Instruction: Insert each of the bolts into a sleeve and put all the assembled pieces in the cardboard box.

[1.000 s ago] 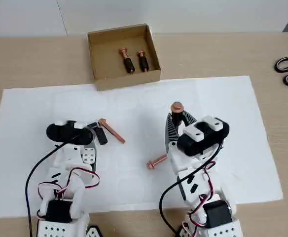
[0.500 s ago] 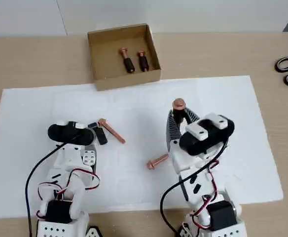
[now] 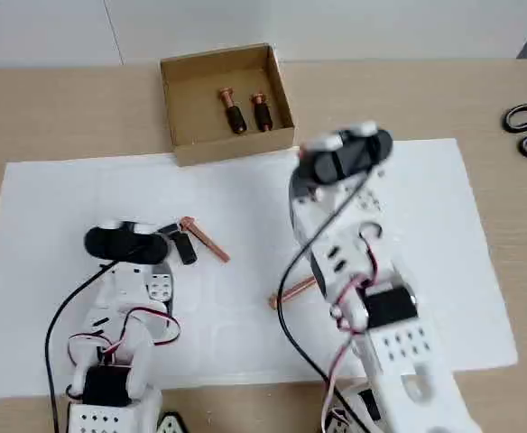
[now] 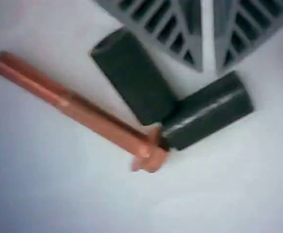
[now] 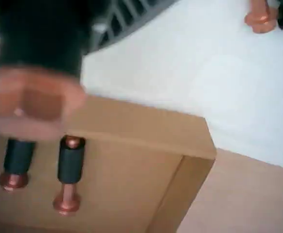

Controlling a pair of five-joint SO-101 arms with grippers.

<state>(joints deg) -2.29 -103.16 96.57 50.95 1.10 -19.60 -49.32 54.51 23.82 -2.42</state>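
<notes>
Nearby, slender copper bolt (image 4: pixel 78 112), flared head, 2 stubby black sleeves (image 4: pixel 132 77)

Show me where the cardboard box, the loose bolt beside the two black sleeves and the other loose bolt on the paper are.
cardboard box (image 3: pixel 236 145): high view, on its front wall.
loose bolt (image 4: pixel 83 110): left wrist view, on the middle of its shaft.
other loose bolt (image 3: pixel 292 293): high view, on its shaft.
</notes>
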